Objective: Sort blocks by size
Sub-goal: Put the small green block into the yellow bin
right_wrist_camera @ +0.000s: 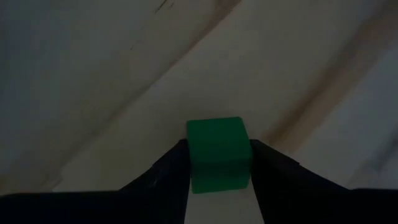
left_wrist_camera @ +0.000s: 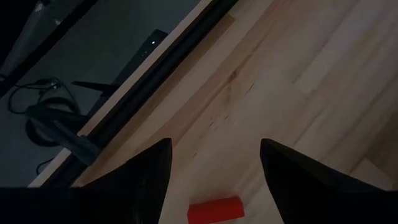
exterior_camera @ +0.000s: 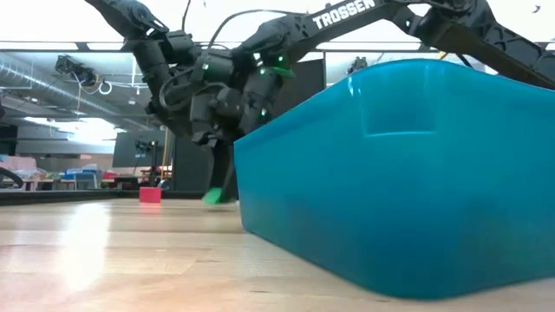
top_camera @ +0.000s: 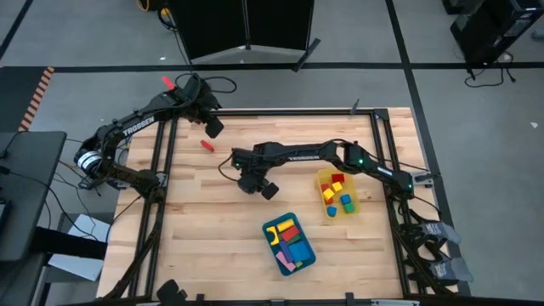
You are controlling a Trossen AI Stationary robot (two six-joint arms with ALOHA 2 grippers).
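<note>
Blocks fill the blue tray (top_camera: 274, 253) and yellow bin (top_camera: 321, 182) on the surface (top_camera: 204, 212). We note the right pincer (right_wrist_camera: 219, 163) at mid-surface pinching a green cube (right_wrist_camera: 217, 152). Left pincer (left_wrist_camera: 214, 165) hangs spread over a red block (left_wrist_camera: 214, 208).

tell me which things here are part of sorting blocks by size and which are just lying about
Part of the job:
small green cube, gripped by right hand
short red bar, below open left hand
blue rectangular plastic tray
translucent yellow square bin

Lying about:
black cables on the grey floor
</note>
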